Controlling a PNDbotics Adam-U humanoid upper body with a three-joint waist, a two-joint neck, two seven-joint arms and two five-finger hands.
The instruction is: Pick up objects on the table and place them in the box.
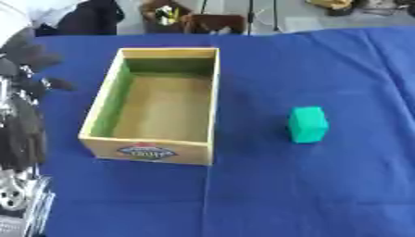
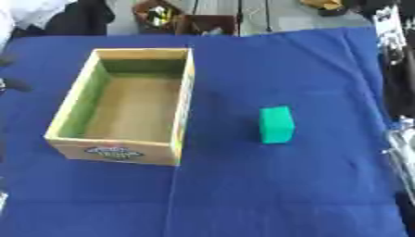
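A blue cloth covers the desk from the near edge to the far edge, where dark clutter sits beyond it. A crease runs down the cloth from the box's near right corner toward the near edge.

The wooden box stands left of centre, long axis running away from the robot, open at the top, with bare floor showing inside and a greenish tint on its left inner wall. A coloured label marks its near short side.

The green block stands on the cloth to the right of the box, well apart from it, about level with the box's near half. Bare cloth surrounds the block on every side: a wide strip between it and the box wall, more to its right out to the desk's right edge, and a broad stretch in front toward the robot.

The left hand shows at the left edge in the left eye view, dark, beside the box's far left corner but apart from it, holding nothing; whether its fingers are straight or curled cannot be told. The right arm lines the right edge in the right eye view, past the cloth's right edge; its hand cannot be made out.
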